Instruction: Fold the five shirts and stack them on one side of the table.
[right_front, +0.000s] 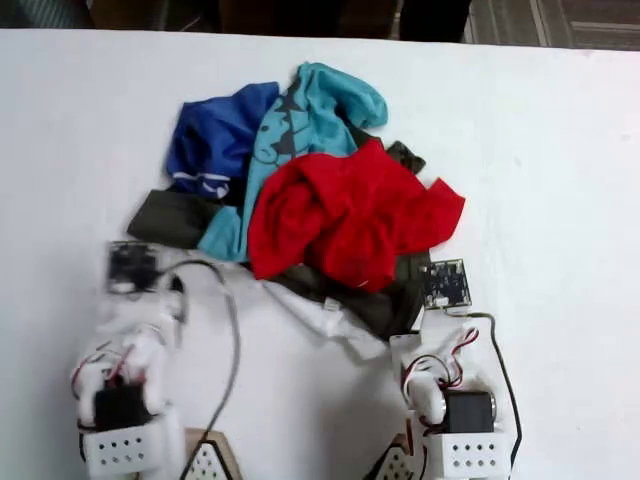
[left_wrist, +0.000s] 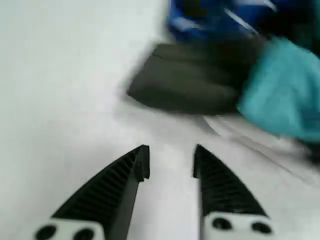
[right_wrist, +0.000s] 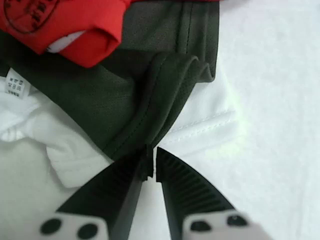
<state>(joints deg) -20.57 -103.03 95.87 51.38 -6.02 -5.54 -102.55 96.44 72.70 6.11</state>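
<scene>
Reviewer: Shirts, where are they?

Operator: All five sit in one heap mid-table (right_front: 560, 150), nothing folded, nothing stacked. The red shirt (right_front: 350, 215) is on top, with the teal shirt (right_front: 310, 110) and blue shirt (right_front: 215, 135) behind it on the far side. The dark shirt (right_front: 170, 215) is underneath, poking out at both sides (one garment, I assume). The white shirt (right_front: 330, 320) is at the bottom on the near edge, by my right arm.

Reviewer: Tools?

Operator: The left gripper (left_wrist: 171, 150) is partly open with nothing in it, over bare table just short of the dark shirt's corner. The right gripper (right_wrist: 152, 155) is closed down to a slit. Its tips are right at a folded edge of the dark shirt, where that lies over the white shirt. I read it as empty, but the cloth meets the tips, so I'm not certain.

Reviewer: Handling?

Operator: Light, limp knit, I'd guess. No stiffness; each one will drape and drag its neighbours, since they're tangled. The dark shirt looks like slick mesh and may slip from a shallow pinch. I'd take the red shirt first, by a hem or sleeve edge where doubled cloth gives more bite, then lift it clear before spreading.

Reviewer: Containers?

Operator: The table is the only carrier here, and what it carries is the heap. The stack belongs at one side of it and isn't started.
</scene>
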